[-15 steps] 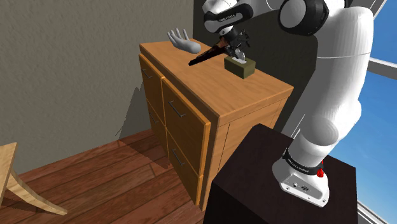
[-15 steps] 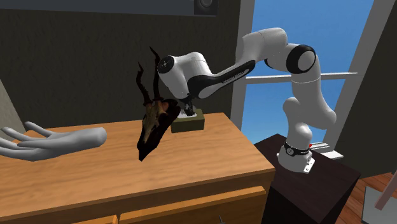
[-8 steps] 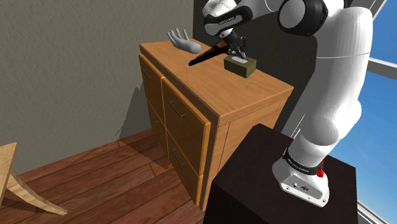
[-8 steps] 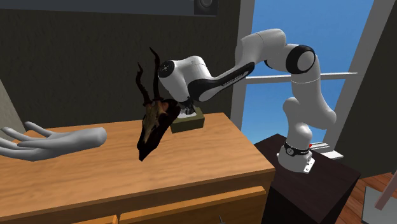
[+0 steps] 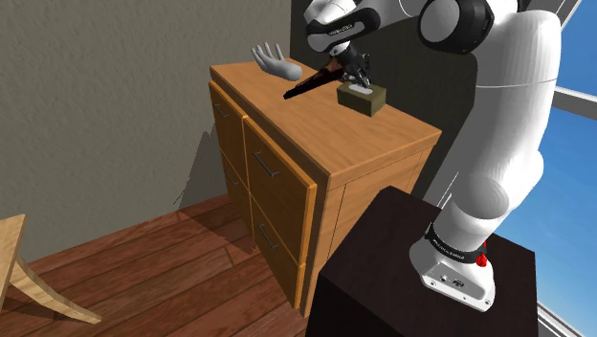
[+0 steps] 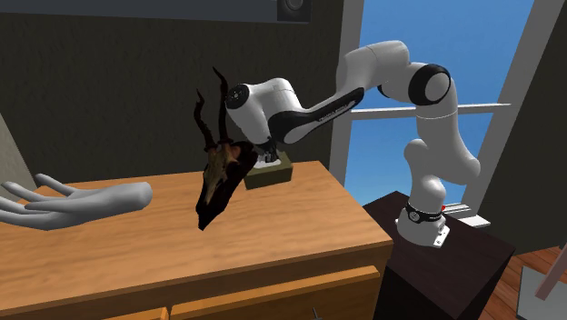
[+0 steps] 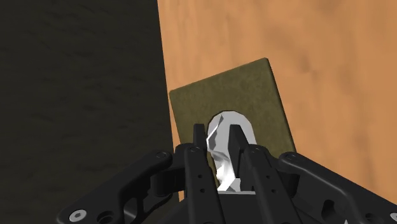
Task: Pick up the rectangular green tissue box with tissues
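Observation:
An olive-green rectangular tissue box [image 5: 367, 99] rests near the back edge of a wooden dresser [image 5: 316, 134], with a white tissue [image 7: 222, 156] poking out of its top. My black gripper [image 5: 357, 78] comes straight down onto the box. In the wrist view the gripper [image 7: 218, 133] is shut, and its two fingers pinch the white tissue above the box [image 7: 229, 95]. The second exterior view has the box [image 6: 273, 174] partly hidden behind the gripper [image 6: 266, 161] and a dark skull.
A dark horned animal skull [image 5: 311, 84] [image 6: 218, 177] lies on the dresser right beside the box. A grey hand sculpture [image 5: 276, 62] [image 6: 68, 202] lies farther along the top. A dark wall stands behind the dresser. The black stand [image 5: 402, 278] sits at the dresser's end.
The gripper dropped slightly onto the box and closed on the tissue. The box has turned slightly.

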`<state>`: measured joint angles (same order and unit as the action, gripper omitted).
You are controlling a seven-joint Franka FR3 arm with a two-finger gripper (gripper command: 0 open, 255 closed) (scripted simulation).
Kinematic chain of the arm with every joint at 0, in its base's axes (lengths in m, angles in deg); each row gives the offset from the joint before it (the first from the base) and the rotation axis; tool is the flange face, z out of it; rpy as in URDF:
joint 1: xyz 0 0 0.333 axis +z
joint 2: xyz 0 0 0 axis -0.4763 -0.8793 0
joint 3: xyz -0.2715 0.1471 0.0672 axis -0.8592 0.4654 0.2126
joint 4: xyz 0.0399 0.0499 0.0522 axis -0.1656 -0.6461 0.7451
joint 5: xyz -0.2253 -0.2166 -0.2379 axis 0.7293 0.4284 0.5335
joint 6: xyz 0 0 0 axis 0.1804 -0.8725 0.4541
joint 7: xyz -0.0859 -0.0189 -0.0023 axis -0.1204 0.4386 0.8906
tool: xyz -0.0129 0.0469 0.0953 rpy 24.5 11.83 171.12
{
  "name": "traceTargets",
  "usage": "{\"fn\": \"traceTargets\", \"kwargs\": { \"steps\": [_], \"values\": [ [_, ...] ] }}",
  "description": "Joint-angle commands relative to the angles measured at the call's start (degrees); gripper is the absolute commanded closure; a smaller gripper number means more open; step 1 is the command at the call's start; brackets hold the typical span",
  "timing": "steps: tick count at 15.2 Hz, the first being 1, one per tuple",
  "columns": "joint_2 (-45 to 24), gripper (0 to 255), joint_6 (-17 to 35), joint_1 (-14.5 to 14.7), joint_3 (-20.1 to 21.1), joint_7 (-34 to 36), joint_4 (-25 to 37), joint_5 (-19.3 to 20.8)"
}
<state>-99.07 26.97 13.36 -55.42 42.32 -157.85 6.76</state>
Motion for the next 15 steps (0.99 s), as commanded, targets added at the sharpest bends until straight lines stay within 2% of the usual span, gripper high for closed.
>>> {"fn": "traceTargets", "kwargs": {
  "steps": [1,15],
  "values": [
    [0.17,255,-1.01,0.09,-0.06,-0.61,1.2,0.15],
    [0.25,255,-8.13,0.7,-0.35,-5.65,9.74,1.1]
  ]
}}
